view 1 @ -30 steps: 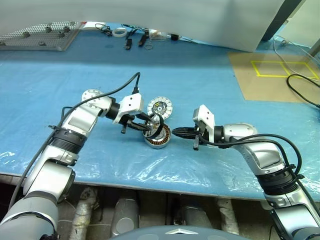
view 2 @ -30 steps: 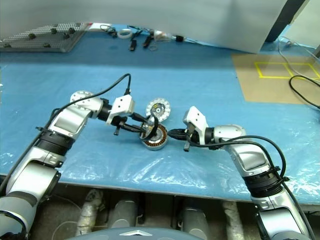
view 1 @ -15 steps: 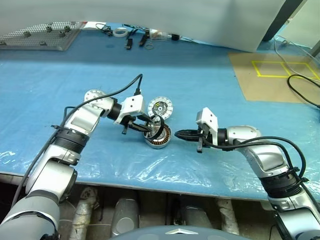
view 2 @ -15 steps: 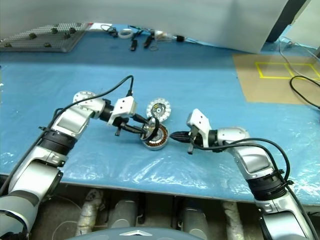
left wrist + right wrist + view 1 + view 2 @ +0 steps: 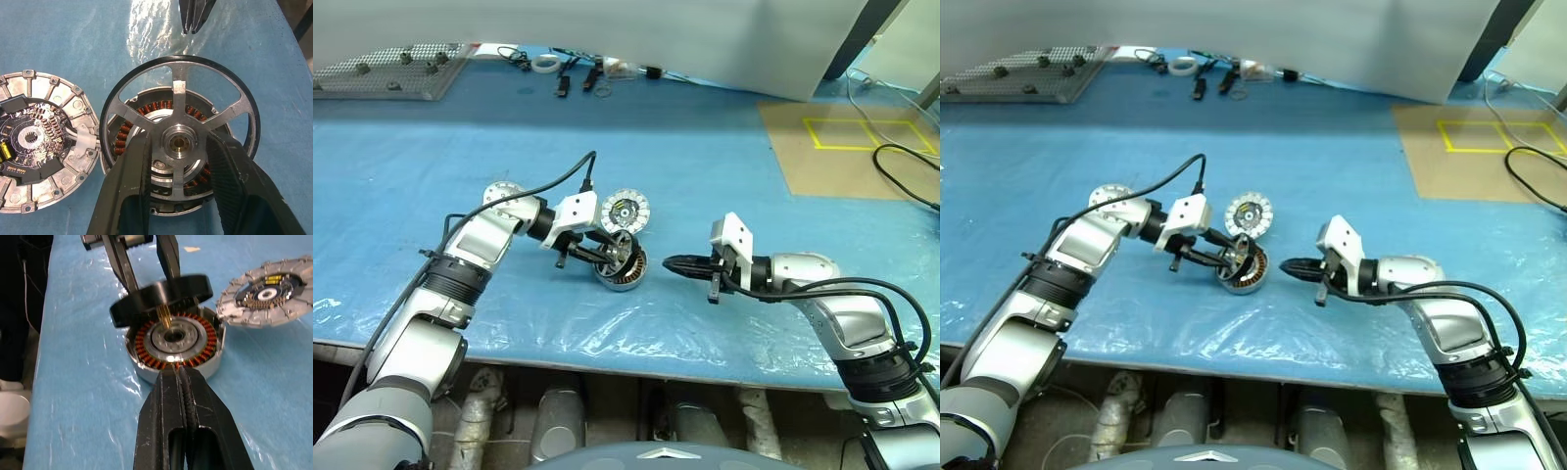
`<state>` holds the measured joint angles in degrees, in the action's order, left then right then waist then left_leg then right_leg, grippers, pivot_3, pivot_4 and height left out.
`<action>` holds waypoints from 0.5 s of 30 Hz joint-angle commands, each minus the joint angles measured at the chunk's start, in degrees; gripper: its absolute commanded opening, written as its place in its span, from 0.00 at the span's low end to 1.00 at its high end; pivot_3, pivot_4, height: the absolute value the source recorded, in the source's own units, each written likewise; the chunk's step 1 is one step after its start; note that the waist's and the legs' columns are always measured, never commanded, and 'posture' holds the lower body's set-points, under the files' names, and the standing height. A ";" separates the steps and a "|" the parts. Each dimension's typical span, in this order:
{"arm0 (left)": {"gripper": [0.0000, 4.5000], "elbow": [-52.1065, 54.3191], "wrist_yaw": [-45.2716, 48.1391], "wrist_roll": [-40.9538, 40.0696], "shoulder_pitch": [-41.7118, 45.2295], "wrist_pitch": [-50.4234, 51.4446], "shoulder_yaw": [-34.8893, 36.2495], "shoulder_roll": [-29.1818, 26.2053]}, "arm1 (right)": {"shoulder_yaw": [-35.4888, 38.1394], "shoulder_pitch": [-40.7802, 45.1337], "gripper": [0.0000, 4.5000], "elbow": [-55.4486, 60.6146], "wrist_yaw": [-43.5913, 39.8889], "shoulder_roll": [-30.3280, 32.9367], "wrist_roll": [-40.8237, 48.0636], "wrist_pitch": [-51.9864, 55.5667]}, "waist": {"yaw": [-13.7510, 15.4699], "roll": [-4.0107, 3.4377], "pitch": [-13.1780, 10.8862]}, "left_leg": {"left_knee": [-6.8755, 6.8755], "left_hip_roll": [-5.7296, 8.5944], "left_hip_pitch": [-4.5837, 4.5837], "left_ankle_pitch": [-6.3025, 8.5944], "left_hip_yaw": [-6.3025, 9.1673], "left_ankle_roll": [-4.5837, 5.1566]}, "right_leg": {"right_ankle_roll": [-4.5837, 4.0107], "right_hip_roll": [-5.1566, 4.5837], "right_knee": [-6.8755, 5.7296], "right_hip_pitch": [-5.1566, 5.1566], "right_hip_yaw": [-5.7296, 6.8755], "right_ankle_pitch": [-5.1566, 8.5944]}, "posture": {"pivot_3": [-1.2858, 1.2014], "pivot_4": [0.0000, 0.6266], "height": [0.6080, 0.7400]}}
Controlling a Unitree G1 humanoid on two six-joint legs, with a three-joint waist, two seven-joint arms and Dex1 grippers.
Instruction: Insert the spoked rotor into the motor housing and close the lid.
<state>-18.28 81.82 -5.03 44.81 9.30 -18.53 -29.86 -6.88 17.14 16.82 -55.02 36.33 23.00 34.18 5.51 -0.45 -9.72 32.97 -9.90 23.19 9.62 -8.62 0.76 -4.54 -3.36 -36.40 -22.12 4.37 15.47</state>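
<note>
**Spoked rotor held tilted over the motor housing, lid lying beside it**

Table [image 5: 724,166], covered in blue sheeting, carried everything. Left arm reached in from the left with its wrist bent, fingers pointing right and downward. Right arm came in from the right, forearm low over the sheet, fingers pointing left toward the housing.

Motor housing [image 5: 174,345] sat on the sheet between the two grippers, copper windings facing up, centre open.

Lid [image 5: 39,161] lay flat just beside the housing on its far side, circuit face up.

Spoked rotor [image 5: 178,142] was above the housing, tilted, its brass shaft pointing down at the centre hole, not seated.

Left gripper [image 5: 605,257] was clamped on the spoked rotor, one finger [image 5: 128,181] at each side of the hub.

Right gripper [image 5: 670,262] had fingers pressed together, nothing in them, tips close to the housing's near wall.
</note>
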 commanded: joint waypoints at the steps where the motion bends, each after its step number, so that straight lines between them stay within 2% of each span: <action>1: 0.29 1.62 -0.37 0.27 0.71 0.05 0.21 -0.70 | 0.68 3.06 0.00 4.88 2.33 -0.89 2.61 4.22 | 0.04 0.00 0.00 | 0.00 0.00 0.00 0.00 0.00 0.00 | 0.00 0.00 0.00 0.01 0.00 0.00 | 0.52 0.24 1.00; 7: 0.29 1.69 0.23 0.10 1.09 0.25 0.68 -1.72 | 1.14 5.38 0.00 7.32 4.15 -0.93 4.50 8.79 | 0.17 0.00 0.00 | -0.03 0.01 0.00 -0.01 0.00 -0.03 | 0.00 0.00 0.03 0.02 0.00 0.00 | 0.52 0.24 1.00; 15: 0.29 0.85 0.08 0.74 1.93 -0.79 -0.01 -1.23 | 1.44 5.35 0.00 7.38 4.21 0.59 5.03 9.36 | 0.09 0.00 0.00 | -0.13 0.02 0.01 -0.10 0.00 -0.18 | 0.01 0.00 0.08 0.00 0.00 0.00 | 0.52 0.24 1.00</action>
<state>-18.23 81.94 -4.26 45.13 9.18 -18.53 -31.08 -6.91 21.92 22.30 -50.89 36.50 27.08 44.05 5.59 -0.45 -9.72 32.84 -9.88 23.19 9.52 -8.62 0.58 -4.53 -3.36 -36.31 -22.12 4.37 15.46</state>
